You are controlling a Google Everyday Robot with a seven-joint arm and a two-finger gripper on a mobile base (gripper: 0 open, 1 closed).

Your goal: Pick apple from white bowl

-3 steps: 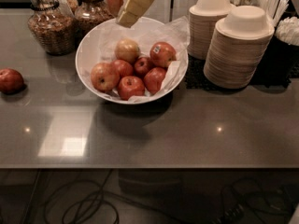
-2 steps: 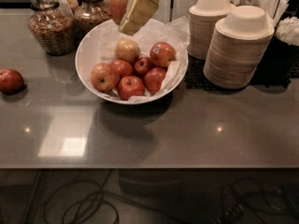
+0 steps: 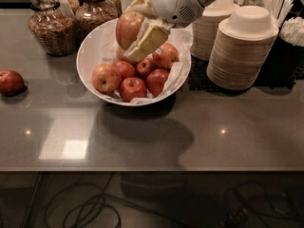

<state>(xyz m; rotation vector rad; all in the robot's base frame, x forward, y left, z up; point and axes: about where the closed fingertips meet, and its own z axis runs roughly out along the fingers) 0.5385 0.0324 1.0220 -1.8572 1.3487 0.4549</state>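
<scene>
The gripper [image 3: 134, 32] sits in the upper middle of the frame, over the far half of the white bowl [image 3: 90, 65]. It is closed on the apple [image 3: 126, 28], a mostly red one. One cream finger [image 3: 148, 41] crosses the apple's right side and the other shows behind its top. The relation that matters now is vertical. The apple lies inside the pincer rather than off to any side, and it appears to hang clear above the other apples [image 3: 132, 88] resting on the crinkled paper [image 3: 178, 71]. I judge the pick all but made. What remains is to carry it up and away without brushing the bowl rim or the stacks of beige disposable bowls [image 3: 243, 53] at right. The fruit is round, so no long axis governs the grip, and there is only the one arm. Compared with a second ago, the held apple has moved lower in the frame and looks larger, and more of the white wrist now shows. The bowl, the glass jars [image 3: 50, 30] and the lone dark red apple [image 3: 10, 82] at far left lie as they did.
</scene>
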